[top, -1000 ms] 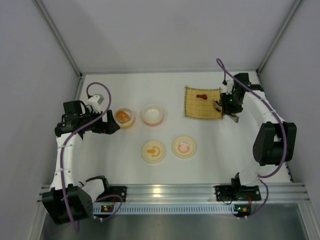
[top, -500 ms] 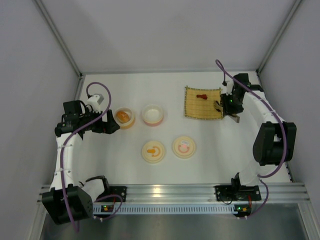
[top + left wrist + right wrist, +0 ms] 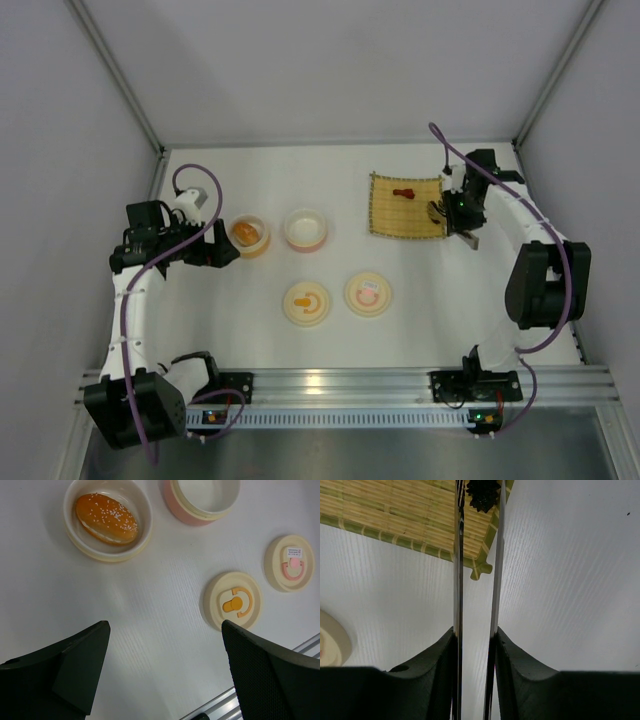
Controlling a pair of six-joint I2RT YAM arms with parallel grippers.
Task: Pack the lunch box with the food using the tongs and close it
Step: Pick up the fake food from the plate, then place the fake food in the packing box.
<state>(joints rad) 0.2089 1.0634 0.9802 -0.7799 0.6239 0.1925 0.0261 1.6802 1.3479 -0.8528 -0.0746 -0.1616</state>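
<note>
Clamping the tongs (image 3: 457, 570), right end effector (image 3: 475, 635) is clenched on both silver arms, which run forward nearly parallel. Black piece (image 3: 482, 494) sits between them near the tips, at the corner edge of the bamboo mat (image 3: 395, 515); pinched or only straddled, cannot tell. Red-brown piece (image 3: 403, 193) lies farther back on the mat. Bare tabletop (image 3: 570, 555) right of the tongs; side wall close there. Left end effector (image 3: 165, 630) released, spread wide, holding nothing. Beyond it: orange-marked lid (image 3: 232, 600), pink-marked lid (image 3: 290, 562), bun (image 3: 106, 519) inside cream bowl (image 3: 107, 555), pink bowl (image 3: 187, 515) just beside.
</note>
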